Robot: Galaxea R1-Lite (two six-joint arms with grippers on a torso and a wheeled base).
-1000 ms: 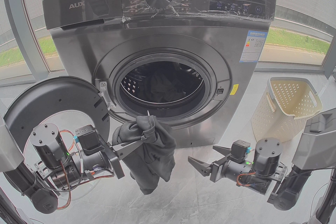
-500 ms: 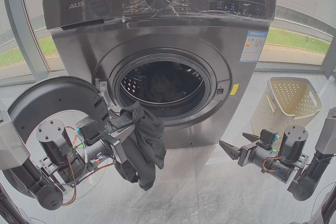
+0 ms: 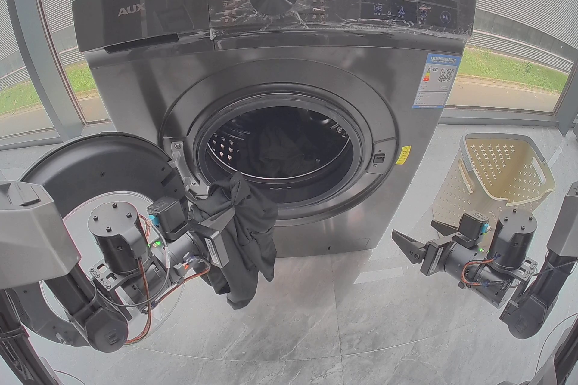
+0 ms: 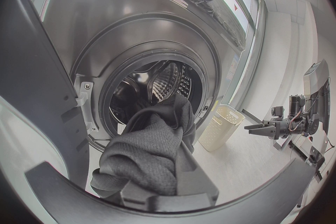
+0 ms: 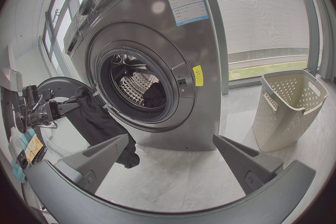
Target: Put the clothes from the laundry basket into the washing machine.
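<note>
Garment (image 3: 253,239) tight in left pincer (image 3: 227,216)

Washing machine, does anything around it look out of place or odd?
Only the control panel: crinkled clear film is taped over it. The dark garment hangs from the left hand, outside the drum.

Head view: high, facing forward and down at the washing machine (image 3: 277,67), whole front framed.
Left wrist view: low, close to the machine's open door (image 4: 31,70), aimed into the drum (image 4: 161,81).
Right wrist view: low, farther back, angled at the machine's front.
Shared by all: drum mouth, dark garment (image 3: 241,236), laundry basket (image 3: 494,187) beside the machine.
</note>
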